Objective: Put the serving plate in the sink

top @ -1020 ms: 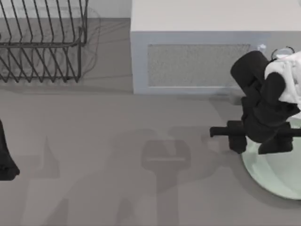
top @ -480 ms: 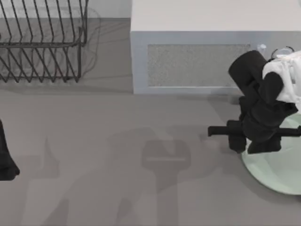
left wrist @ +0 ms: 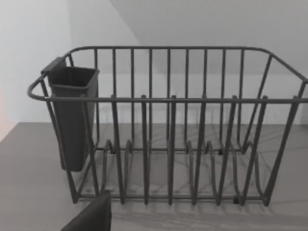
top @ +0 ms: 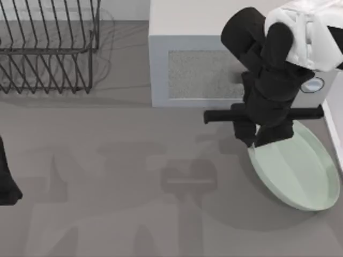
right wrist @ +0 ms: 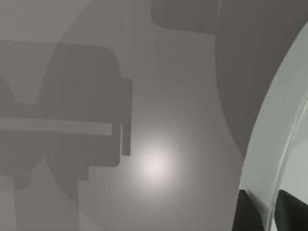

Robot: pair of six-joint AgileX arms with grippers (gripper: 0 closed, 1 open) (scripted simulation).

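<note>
Top view first: the right gripper (top: pixel 259 140) sits right of centre in the frame, clamped on the upper-left rim of the serving plate (top: pixel 297 168). The plate is tilted and appears lifted off the grey table (top: pixel 118 176), judging by the broad shadow beneath it; its oval outline runs from upper left to lower right. A thin white strip at the frame's right edge looks like the rim of the sink (top: pixel 336 134), just beside the plate's far right edge. So the basin lies to the right of the gripper, with the plate between them, and the right arm is by far the nearer one. The microwave (top: pixel 225 75) stands just above the gripper in the frame, and a wire dish rack (top: pixel 48 48) fills the upper left. The left gripper (top: pixel 6 179) is parked at the left edge; whether it is closed cannot be told.

Left wrist view: the dish rack (left wrist: pixel 168 130) faces the camera, with a dark cutlery cup (left wrist: pixel 72 115) hung on one end.

Right wrist view: two dark fingertips (right wrist: pixel 250 211) pinch the plate's pale rim (right wrist: pixel 272 139) in the lower right corner, above shadowed table.
</note>
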